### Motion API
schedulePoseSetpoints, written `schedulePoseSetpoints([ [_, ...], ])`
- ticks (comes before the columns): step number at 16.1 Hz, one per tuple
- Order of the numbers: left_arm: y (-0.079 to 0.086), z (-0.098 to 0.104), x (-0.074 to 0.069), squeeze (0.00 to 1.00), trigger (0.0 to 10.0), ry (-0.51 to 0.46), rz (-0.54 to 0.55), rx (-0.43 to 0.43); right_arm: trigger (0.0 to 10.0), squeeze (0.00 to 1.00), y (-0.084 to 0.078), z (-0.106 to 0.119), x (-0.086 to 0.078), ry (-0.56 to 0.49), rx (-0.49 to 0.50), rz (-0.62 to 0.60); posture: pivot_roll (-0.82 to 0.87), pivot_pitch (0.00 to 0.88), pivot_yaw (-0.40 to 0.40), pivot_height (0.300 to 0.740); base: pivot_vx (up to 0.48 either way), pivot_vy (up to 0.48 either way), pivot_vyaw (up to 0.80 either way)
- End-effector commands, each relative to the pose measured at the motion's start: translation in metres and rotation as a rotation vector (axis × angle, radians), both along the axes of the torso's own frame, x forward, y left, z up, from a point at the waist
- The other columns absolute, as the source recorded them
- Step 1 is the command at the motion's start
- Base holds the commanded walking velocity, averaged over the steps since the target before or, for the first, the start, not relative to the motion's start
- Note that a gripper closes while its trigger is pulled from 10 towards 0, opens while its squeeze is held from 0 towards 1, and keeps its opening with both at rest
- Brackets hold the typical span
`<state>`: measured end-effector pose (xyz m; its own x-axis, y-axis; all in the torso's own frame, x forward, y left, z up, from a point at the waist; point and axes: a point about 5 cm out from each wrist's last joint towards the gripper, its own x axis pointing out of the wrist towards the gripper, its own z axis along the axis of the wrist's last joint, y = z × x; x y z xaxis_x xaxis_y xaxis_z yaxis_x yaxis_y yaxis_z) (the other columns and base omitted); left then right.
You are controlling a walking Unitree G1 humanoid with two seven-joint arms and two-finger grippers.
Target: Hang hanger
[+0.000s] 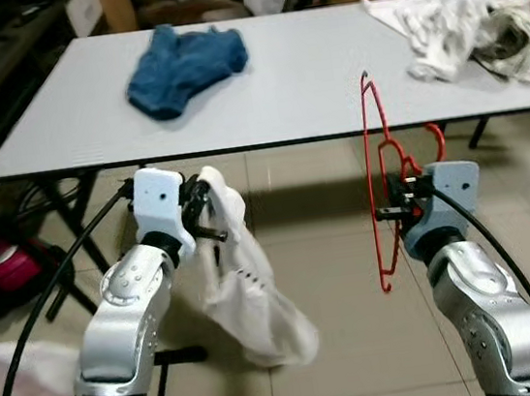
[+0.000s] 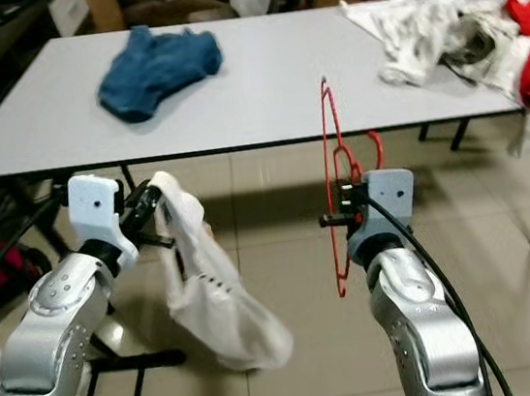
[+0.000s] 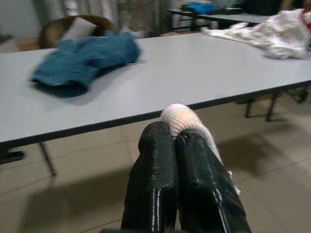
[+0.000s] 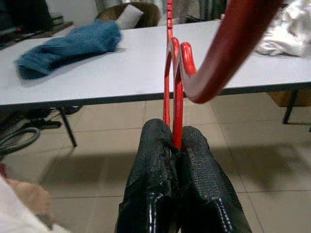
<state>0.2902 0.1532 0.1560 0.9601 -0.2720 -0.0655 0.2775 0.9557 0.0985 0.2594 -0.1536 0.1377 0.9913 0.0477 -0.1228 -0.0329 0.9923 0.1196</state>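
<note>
Already gripped: right hand (image 1: 398,202) holds the red hanger (image 1: 380,183) upright, short of the worktop (image 1: 298,76).

Nearest the robot, the right hand is clamped shut on the hanger's wire, so the hanger stands on end with its long axis vertical; its top reaches up past the worktop's near edge and its hook (image 1: 436,139) curls off to the right beside the wrist. The left hand (image 1: 207,217), also short of the worktop's near edge, is closed on a white garment (image 1: 249,298) that droops toward the floor. Both are held apart, with open air between them. On the worktop's far left lies a blue garment (image 1: 184,64); on its far right, a heap of white cloth (image 1: 448,27). No rail or rod to hang on is visible, so I judge the hanger must first meet the white garment.
</note>
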Motion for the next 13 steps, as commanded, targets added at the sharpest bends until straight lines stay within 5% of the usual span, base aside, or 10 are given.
schedulePoseSetpoints([
  [1, 0.0024, 0.0038, 0.0028, 0.00, 10.0, -0.016, 0.033, -0.005, 10.0, 0.00, 0.0005, 0.0032, 0.0020, -0.004, 0.003, 0.009, -0.06, 0.000, 0.006, 0.740, 0.000, 0.000, 0.00],
  [4, 0.0010, 0.0067, 0.0037, 0.00, 10.0, -0.027, 0.036, -0.034, 10.0, 0.00, 0.0020, 0.0043, 0.0040, -0.002, 0.000, 0.024, -0.06, 0.000, -0.001, 0.740, 0.000, 0.000, 0.00],
  [13, 0.0018, 0.0092, 0.0088, 0.00, 10.0, -0.032, 0.050, -0.042, 10.0, 0.00, 0.0031, 0.0079, 0.0081, -0.010, -0.037, 0.066, -0.08, 0.000, -0.001, 0.740, 0.378, 0.000, 0.00],
])
